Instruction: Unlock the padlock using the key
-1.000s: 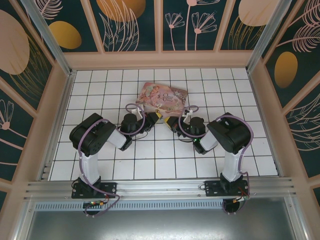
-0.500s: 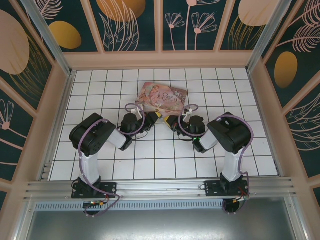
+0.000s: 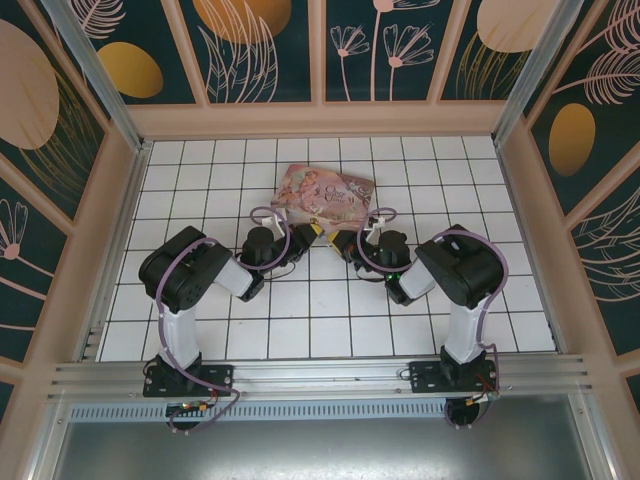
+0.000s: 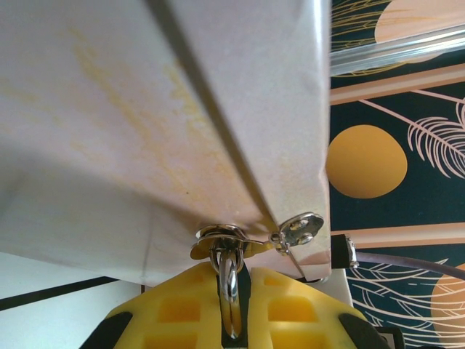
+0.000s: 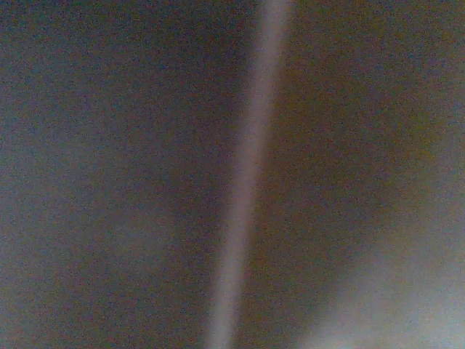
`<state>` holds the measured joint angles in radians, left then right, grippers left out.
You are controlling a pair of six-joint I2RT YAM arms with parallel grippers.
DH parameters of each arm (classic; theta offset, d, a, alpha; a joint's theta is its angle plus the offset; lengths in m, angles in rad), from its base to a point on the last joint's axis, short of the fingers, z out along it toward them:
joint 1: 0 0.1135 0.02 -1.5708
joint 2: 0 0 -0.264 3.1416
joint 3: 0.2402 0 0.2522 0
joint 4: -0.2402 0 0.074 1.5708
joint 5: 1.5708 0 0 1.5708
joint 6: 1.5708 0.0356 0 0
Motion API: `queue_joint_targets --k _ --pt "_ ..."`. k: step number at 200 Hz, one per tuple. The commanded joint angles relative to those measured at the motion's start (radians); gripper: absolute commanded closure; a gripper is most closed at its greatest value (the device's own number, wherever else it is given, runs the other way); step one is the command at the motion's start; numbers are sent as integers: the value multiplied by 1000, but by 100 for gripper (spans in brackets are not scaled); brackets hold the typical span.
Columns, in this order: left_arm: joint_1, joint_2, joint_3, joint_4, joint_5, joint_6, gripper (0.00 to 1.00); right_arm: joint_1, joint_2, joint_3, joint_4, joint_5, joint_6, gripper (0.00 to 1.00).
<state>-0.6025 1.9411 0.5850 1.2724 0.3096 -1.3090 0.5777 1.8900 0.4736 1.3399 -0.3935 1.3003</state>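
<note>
A pink illustrated tin box (image 3: 325,195) is lying flat on the white tiled tabletop (image 3: 200,330), picture side up, and its inside is not showing. Both arms are reaching in to its near edge, with the left fingers (image 3: 308,236) and the right fingers (image 3: 342,244) nearly meeting there.

In the left wrist view the yellow left fingers are pinching, almost closed, on a thin silvery loop that is passing through the latch (image 4: 218,238) at the tin's pale edge. This loop is looking like the shackle of the padlock (image 4: 229,287), whose blue body is lying hidden between the fingers. Just beside the latch a small silvery plate (image 4: 301,227) with a hole is sticking out; whether it is the key or part of the latch I cannot tell.

The right fingers are pressing fully together. The right wrist view is dark and blurred, so I cannot tell what they are gripping, if anything.
</note>
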Motion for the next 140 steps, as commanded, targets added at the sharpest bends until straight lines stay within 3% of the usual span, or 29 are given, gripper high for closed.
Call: queue_joint_targets --k 1,63,140 --pt "-20 -31 17 38 42 33 100 9 -41 40 41 -18 -7 100" --pt "-22 -30 18 55 46 13 100 18 -31 60 21 -17 -16 100" --pt "-33 -77 51 -16 72 -145 100 18 18 75 43 18 -58 100"
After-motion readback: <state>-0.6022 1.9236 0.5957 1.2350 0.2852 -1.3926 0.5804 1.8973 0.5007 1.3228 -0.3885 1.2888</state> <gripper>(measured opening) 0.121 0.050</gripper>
